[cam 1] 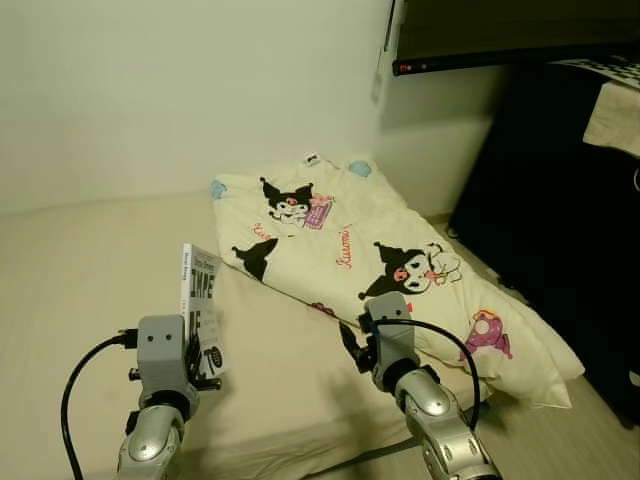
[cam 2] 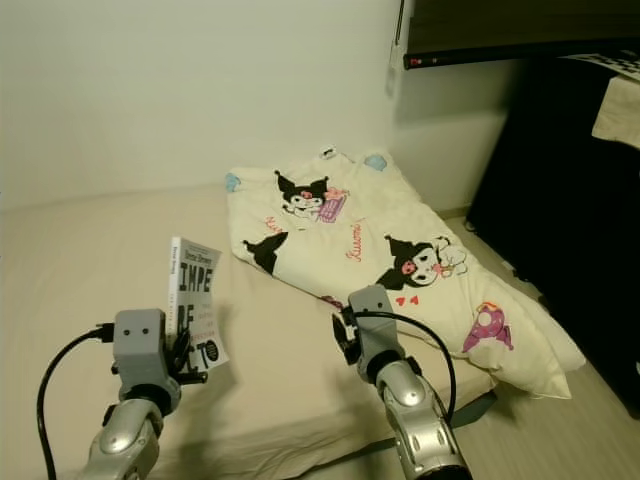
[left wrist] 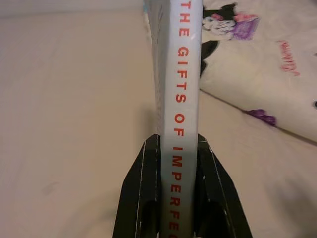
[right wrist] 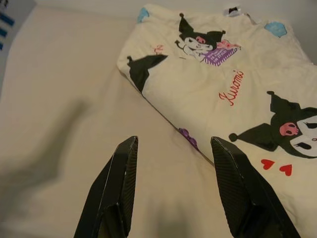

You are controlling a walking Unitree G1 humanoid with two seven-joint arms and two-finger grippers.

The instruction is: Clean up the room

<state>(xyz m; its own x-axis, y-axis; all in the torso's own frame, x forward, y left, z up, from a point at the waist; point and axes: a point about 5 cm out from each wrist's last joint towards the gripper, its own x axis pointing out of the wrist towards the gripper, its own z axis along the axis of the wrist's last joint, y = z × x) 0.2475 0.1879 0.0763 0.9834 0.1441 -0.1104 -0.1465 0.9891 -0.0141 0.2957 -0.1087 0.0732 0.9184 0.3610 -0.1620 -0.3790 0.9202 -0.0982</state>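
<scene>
The book [left wrist: 181, 94] stands upright above the bed [cam 1: 90, 270], near its front edge, pinched by its spine between the two fingers of the left gripper [left wrist: 177, 186]. The grip is only on the low end, so the tall book could tip or slip out if the arm swings fast. The right gripper [right wrist: 173, 183] is spread wide with nothing in it, just beside the cartoon blanket [cam 1: 400, 240]. The left wrist view shows red spine words; the head views show the cover.
</scene>
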